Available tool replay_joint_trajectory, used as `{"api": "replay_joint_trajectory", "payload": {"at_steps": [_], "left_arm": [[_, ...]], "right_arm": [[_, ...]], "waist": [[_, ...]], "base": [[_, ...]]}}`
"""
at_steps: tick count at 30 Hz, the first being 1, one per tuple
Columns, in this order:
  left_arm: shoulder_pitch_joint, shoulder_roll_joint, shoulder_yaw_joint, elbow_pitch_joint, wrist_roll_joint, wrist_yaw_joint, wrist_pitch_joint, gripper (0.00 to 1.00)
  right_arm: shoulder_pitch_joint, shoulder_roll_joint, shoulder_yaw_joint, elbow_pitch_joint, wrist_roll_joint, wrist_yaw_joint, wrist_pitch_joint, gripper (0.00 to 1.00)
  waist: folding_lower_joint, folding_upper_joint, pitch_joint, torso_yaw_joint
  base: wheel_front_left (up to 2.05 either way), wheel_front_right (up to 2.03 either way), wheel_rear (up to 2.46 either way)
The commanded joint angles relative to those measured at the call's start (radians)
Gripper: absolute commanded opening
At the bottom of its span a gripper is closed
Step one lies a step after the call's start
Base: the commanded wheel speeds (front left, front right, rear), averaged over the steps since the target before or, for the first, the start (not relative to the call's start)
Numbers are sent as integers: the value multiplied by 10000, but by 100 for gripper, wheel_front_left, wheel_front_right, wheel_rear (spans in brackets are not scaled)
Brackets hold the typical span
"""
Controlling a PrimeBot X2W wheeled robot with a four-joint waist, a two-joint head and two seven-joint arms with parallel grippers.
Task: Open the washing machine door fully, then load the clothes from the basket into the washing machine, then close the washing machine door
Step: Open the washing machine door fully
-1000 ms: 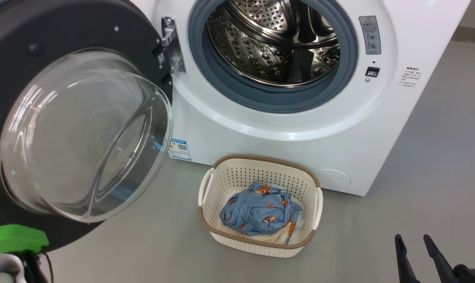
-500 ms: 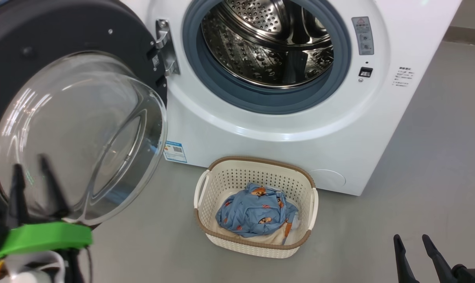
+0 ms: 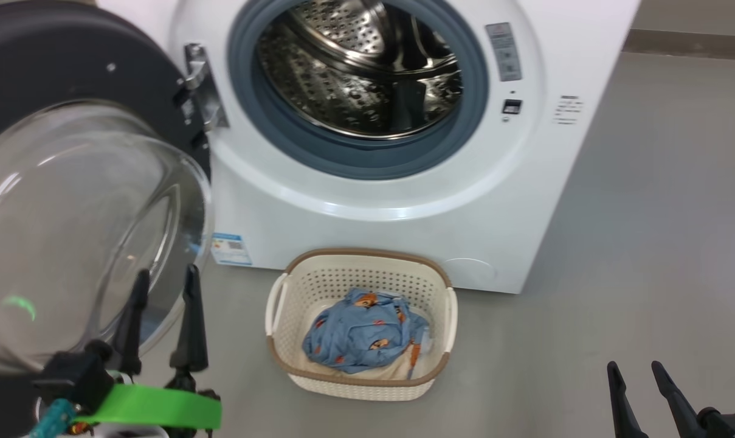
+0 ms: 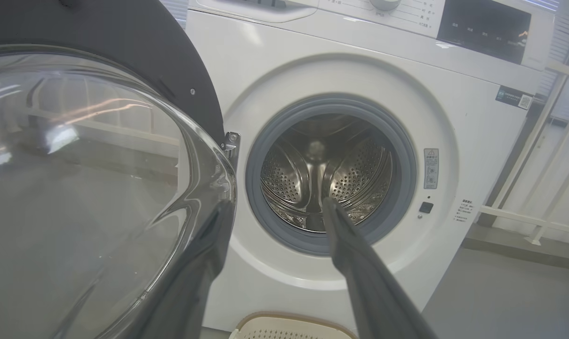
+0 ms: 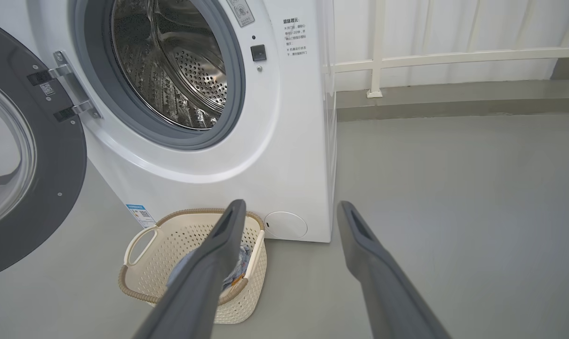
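Observation:
The washing machine [image 3: 403, 201] stands with its steel drum [image 3: 355, 67] exposed. The washing machine door [image 3: 51, 67] is swung out to the left, its glass bowl [image 3: 69, 231] bulging toward me. On the floor before the machine sits the basket [image 3: 361, 252], with the blue bear-print clothes [image 3: 361, 331] bunched over a cream cloth [image 3: 367, 372]. My left gripper [image 3: 166, 274] is open and holds nothing, just in front of the bowl's lower right edge. In the left wrist view the left gripper [image 4: 275, 205] points at the drum beside the door [image 4: 124, 42]. At the lower right my right gripper [image 3: 634, 366] is open, well above the floor.
A blue label [image 3: 229, 246] is stuck on the machine's lower left front. Bare grey floor [image 3: 647, 213] spreads to the right of the machine. A white railing [image 5: 453, 59] runs along the wall behind it. In the right wrist view the basket [image 5: 143, 278] lies left of the right gripper [image 5: 290, 205].
My left gripper has risen into the head view beside the door's glass and its fingers have spread open. The head camera has swung, shifting the whole picture left. The right gripper is unchanged.

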Motion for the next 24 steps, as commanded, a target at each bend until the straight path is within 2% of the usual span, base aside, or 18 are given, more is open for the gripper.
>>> {"api": "replay_joint_trajectory", "payload": {"at_steps": [1,13,24], "left_arm": [[-101,210,247,-92,-3,-76,-124,100],[714,364,343,1852,-227,-350,-509,100],[1569,208,1396,1606,51,-448,-521,100]], "right_arm": [[-291,-201,329,-274,-25,14,-120,100],[-370,-346,516,-314,-61,14,-120,100],[-394,-315,521,-289,-15,14,-120,100]], "waist": [[-1,0,-45,-396],[-1,0,-123,-1798],[-1,0,-72,-2606]], "base": [[0,0,0],[0,0,0],[0,0,0]]}}
